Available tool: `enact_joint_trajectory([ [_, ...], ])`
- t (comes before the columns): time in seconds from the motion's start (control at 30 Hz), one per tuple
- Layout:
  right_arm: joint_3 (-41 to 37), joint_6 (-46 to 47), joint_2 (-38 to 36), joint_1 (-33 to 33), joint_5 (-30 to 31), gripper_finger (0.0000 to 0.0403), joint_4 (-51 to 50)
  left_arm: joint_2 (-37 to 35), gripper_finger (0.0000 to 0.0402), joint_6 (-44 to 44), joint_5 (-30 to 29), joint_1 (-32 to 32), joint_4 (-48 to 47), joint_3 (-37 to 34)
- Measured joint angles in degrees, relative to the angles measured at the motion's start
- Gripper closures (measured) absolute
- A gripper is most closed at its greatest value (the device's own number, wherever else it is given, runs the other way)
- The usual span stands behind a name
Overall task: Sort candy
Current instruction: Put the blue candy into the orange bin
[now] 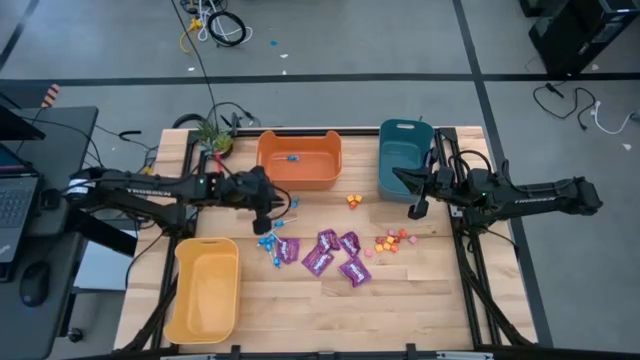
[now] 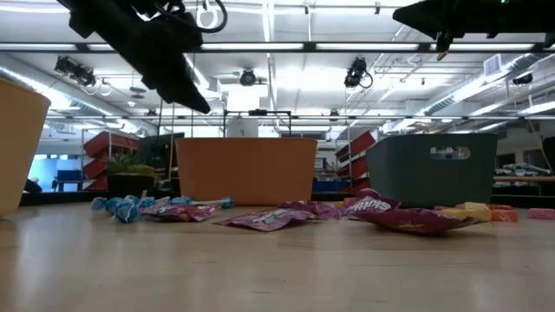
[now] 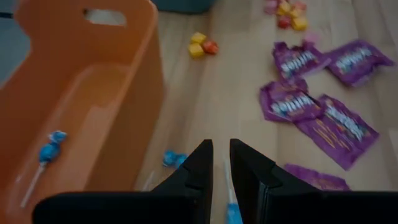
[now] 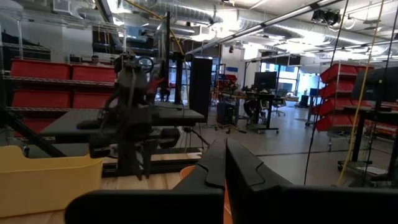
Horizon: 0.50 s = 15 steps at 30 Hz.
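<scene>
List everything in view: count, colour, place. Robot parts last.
Orange bin: one, table's far side, centre; holds one blue lollipop.
Teal bin: one, far right.
Yellow bin: one, near left.
Purple packets: about five, table centre.
Blue lollipops: a small cluster, exact count unclear, left of the packets.
Small candies: orange, red, pink, yellow; one group right of the packets, a few more near the orange bin.
Plant: one, green, far-left corner.
Left gripper: over the lollipops, nothing between its fingers.
Right gripper: shut, by the teal bin.
</scene>
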Motion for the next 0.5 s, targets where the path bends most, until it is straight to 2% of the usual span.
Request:
enact_joint_trajectory([
  [0.2,0.0,0.07,0.0,0.03,-0.03,0.0403,0.02,0.0,0.0343,-2.59,-0.02,-2.44,-0.58,-2.6],
  [0.5,-0.01,0.92,0.0,0.46,-0.06,0.0402,0.02,0.0,0.0343,-5.82,-1.04,-2.85,-0.29,-4.96],
])
